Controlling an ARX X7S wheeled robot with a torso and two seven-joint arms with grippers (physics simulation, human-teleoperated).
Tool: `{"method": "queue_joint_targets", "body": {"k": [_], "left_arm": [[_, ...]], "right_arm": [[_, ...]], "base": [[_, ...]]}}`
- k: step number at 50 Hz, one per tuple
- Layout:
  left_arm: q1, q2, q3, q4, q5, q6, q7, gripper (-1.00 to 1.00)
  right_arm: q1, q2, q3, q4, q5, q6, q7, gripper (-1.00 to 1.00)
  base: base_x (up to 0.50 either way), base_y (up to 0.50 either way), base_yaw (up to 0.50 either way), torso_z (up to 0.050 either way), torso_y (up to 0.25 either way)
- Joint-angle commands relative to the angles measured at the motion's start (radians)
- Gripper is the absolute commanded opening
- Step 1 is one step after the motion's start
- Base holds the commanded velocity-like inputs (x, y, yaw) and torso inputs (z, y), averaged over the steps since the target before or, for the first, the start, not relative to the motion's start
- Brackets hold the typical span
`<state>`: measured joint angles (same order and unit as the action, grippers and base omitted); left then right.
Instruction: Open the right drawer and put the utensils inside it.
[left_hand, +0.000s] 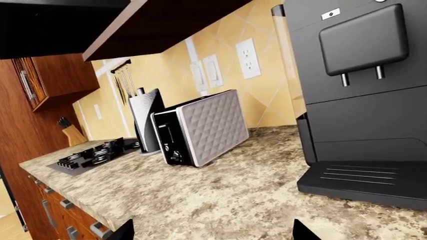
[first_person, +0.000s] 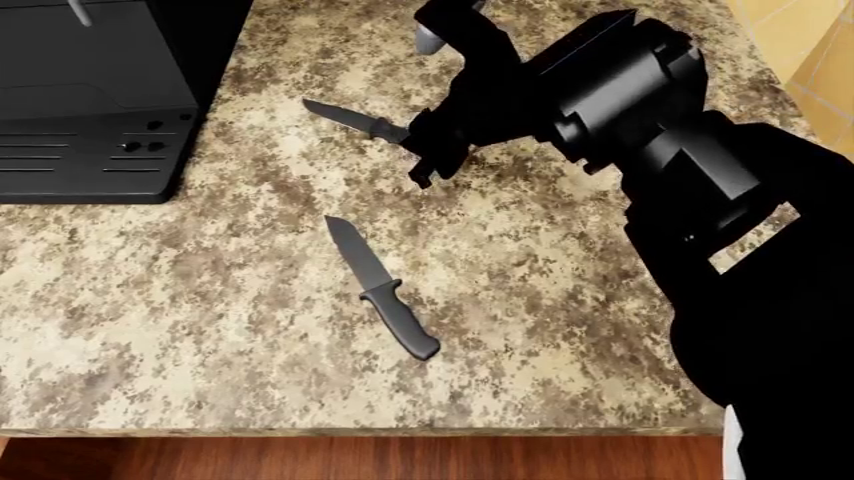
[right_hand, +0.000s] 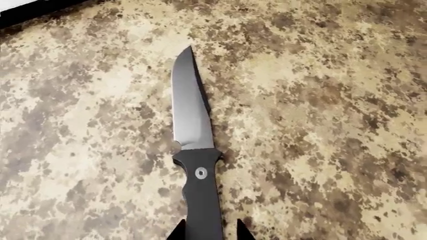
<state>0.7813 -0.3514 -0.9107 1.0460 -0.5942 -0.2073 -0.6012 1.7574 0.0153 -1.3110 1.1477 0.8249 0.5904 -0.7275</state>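
The right gripper (right_hand: 208, 231) has its jaws spread on both sides of the far knife's (first_person: 350, 117) black handle on the speckled counter (first_person: 561, 300), so a crooked squeeze could make the knife spin or slip out

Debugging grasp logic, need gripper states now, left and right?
Left gripper: open, holding nothing, above the countertop.
Right gripper: open, fingertips either side of the far knife handle, not shut on it.
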Motion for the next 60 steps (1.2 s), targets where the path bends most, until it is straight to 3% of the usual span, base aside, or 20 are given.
{"method": "queue_joint_targets", "body": {"k": [1,27,43,51,60], "left_arm": [[0.0,0.007,-0.008,0.0,-0.003,0.003,0.007,1.0],[0.0,0.006,-0.008,0.0,-0.005,0.008,0.007,1.0],[0.002,0.008,-0.016,0.001,-0.016,0.019,0.012,1.0],[0.002,0.007,-0.023,0.001,-0.022,0.02,0.013,1.0],[0.003,0.012,-0.038,0.001,-0.034,0.03,0.023,1.0]], "right_arm": [[-0.081,-0.015,-0.179,0.002,0.034,0.047,-0.093,-1.0],[-0.018,-0.015,-0.127,0.089,0.07,-0.003,0.071,-1.0],[0.062,-0.011,-0.117,0.08,0.111,-0.021,0.068,-1.0],[0.088,0.096,-0.074,-0.145,0.17,0.056,0.159,-1.0],[0.103,0.303,-0.017,-0.544,0.282,0.209,0.349,-1.0]], "base": [[0.0,0.0,0.0,0.0,-0.01],[0.0,0.0,0.0,0.0,-0.005],[0.0,0.0,0.0,0.0,-0.001],[0.0,0.0,0.0,0.0,0.0],[0.0,0.0,0.0,0.0,0.0]]}}
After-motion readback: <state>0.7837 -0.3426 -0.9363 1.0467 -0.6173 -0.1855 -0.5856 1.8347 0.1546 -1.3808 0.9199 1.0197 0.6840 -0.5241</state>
